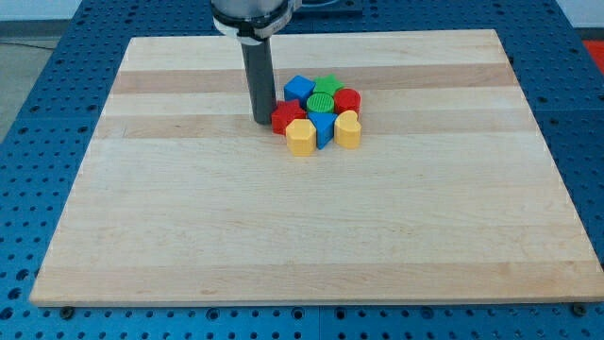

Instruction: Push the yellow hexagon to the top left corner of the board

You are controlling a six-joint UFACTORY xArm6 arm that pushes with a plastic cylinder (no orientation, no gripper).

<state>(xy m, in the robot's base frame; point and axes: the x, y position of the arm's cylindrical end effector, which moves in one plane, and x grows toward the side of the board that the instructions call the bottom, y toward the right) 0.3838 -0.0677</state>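
The yellow hexagon sits at the lower left of a tight cluster of blocks near the board's upper middle. My tip rests on the board just left of the cluster, beside a red block and up-left of the yellow hexagon, a short gap away from it. The top left corner of the board lies far up-left of the hexagon.
The cluster also holds a blue block, a green cylinder, another green block, a red block, a blue block and a yellow block. The wooden board lies on a blue perforated table.
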